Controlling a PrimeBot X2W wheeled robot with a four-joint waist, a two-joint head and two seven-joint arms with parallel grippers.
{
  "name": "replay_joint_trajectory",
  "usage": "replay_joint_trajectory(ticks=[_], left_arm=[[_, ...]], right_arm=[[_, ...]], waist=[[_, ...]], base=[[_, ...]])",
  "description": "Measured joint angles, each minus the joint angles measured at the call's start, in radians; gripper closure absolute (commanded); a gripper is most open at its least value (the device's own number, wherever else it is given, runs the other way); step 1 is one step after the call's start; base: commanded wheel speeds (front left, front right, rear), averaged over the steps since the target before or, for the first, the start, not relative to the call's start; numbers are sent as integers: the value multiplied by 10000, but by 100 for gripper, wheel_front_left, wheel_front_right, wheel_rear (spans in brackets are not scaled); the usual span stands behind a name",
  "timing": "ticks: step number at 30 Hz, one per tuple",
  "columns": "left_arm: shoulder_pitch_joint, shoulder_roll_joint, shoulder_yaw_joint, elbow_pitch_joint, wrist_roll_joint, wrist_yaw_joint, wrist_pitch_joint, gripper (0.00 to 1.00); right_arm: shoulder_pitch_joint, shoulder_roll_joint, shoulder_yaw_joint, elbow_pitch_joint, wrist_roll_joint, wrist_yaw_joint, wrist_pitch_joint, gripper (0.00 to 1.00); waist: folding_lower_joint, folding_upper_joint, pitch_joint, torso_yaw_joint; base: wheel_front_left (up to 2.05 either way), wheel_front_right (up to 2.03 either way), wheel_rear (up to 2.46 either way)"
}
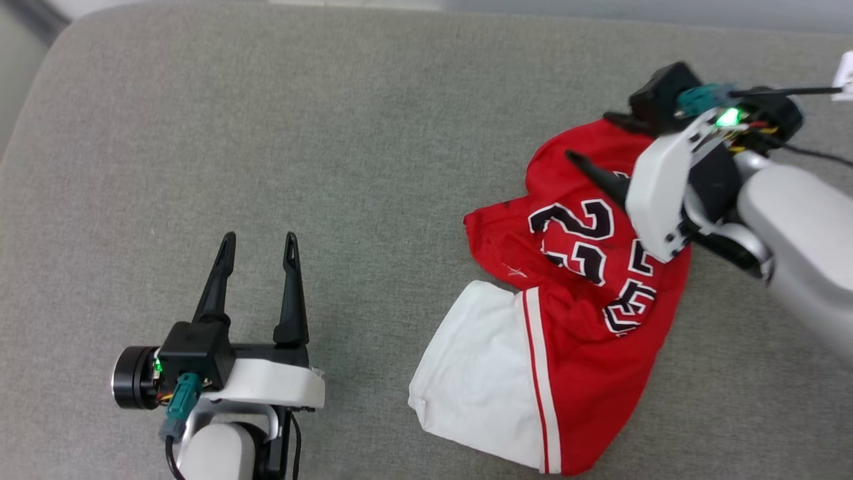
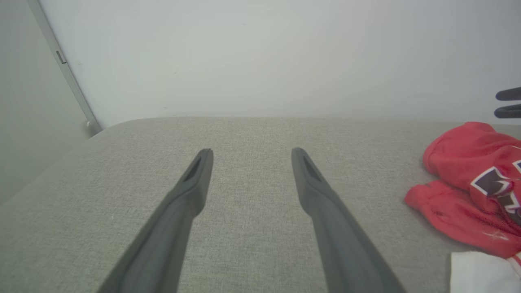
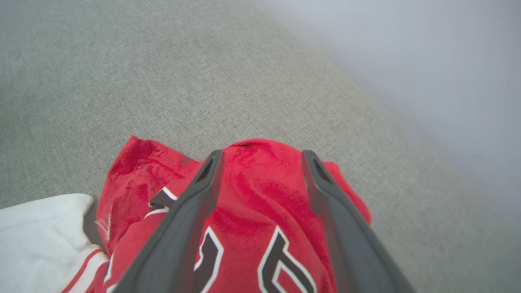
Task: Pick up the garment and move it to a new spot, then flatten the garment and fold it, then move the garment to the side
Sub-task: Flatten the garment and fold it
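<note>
Both tools with fingers apart, left tool over grey cushion, right tool over crumpled red garment, black numbers showing, white sleeve nearest robot.

Soft, even light covers the grey cushion. The shirt casts a thin, faint shadow along its lower edge. Just above the shirt, a small green lamp glows overexposed. In the right wrist view the wall beyond the shirt is blurred, and the red cloth looks smeared.
</note>
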Motion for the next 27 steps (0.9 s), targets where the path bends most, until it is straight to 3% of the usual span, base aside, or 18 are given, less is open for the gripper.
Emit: replay_joint_trajectory(ticks=[4, 7, 16, 20, 21, 27], left_arm=[[290, -2, 65, 8, 52, -17, 0, 0], [479, 0, 77, 12, 107, -29, 0, 0], [657, -2, 29, -17, 123, -88, 0, 0], [653, 0, -42, -65, 96, -90, 0, 0], [593, -2, -115, -77, 35, -104, 0, 0], [334, 0, -240, -113, -15, -79, 0, 0]], right_arm=[[-260, -936, -105, -934, 428, -2, -77, 0], [-316, -1643, -190, -1657, 786, -2, 481, 0], [-296, -3085, 0, -2930, 2525, -2, 4579, 0], [-106, -2911, -4, -2813, 2815, -2, 5599, 0], [198, -2468, -150, -2230, 2940, -2, 5929, 0], [586, -1475, -245, -972, 2690, -2, 6167, 0]], waist=[[0, 0, -451, -203], [0, 0, -760, -331], [-2, 0, -1136, -419], [-2, 0, -964, -350], [-2, 0, -772, -269], [-2, 0, -294, -33]], base=[[0, 0, 0], [0, 0, 0], [0, 0, 0], [0, 0, 0], [0, 0, 0], [0, 0, 0]])
